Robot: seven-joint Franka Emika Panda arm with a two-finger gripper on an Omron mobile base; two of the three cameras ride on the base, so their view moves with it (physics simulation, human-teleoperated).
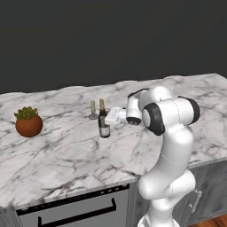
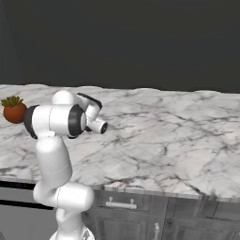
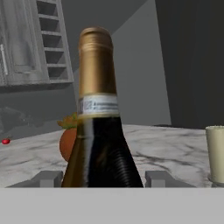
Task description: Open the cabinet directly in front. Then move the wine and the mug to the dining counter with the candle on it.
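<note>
One bottle, the wine (image 1: 103, 120), is upright on the dining counter (image 1: 66, 150), just right of the candle (image 1: 93, 109), with the potted plant (image 1: 29, 122) well off to the left. In the hand view the wine sits dead centre between the two fingertips (image 3: 47, 178), which stand on either side of its shoulder with a little daylight showing each side. The gripper (image 1: 111, 117) is level with the bottle's body. Jaws look parted around the glass; whether the pads touch it, I can't tell. My read: bottle is delivered or about to be let go.

Handling: rigid glass, smooth and slippery, likely heavy for its footprint, tall and narrow so it tips easily. Best hold is on the straight body below the shoulder, not the foil neck. Back straight out, no sideways drag, since the candle is close enough to clip.

A small red item (image 3: 5, 141) shows far back by the cabinet (image 3: 26, 43); possibly the mug, too small to confirm.
</note>
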